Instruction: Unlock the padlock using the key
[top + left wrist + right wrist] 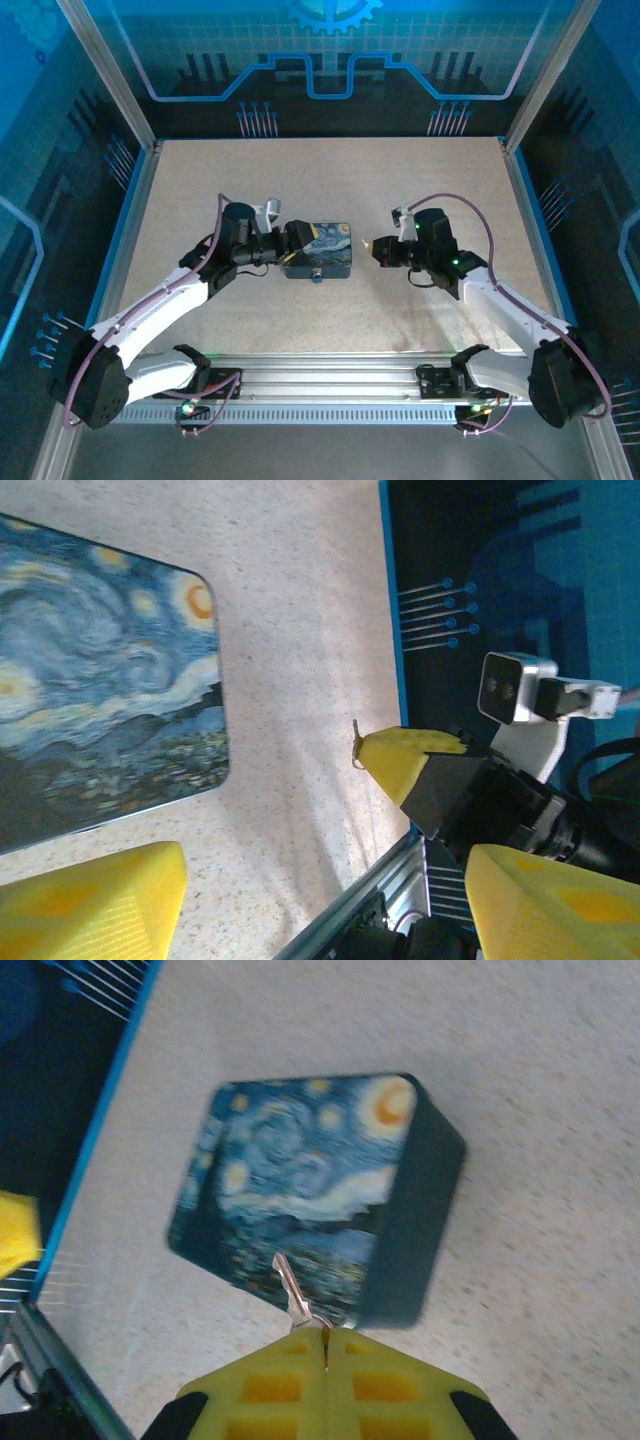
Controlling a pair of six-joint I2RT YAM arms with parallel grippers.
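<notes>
Key (290, 1285) juts lengthwise from the right jaws pinching it, toward the Starry Night tin (300, 1180); padlock (317, 277) ahead on its near face; left jaws wide, empty.

Matt, finely grainy speckled-beige table (250, 180), with a ribbed bare-metal rail (330, 375) at six o'clock. The tin box (318, 252) at centre has a smooth, faintly glossy printed lid; the key (288, 1285) is thin shiny metal, the finger pads (290, 1357) matt yellow.

Speckled beige table (330, 185), Starry Night tin box (318, 255) laid flat on it, lid upward, blue edging (128, 235) seen well left of the box, small padlock (318, 277) at the box's near wall, tabletop contact not discernible
</notes>
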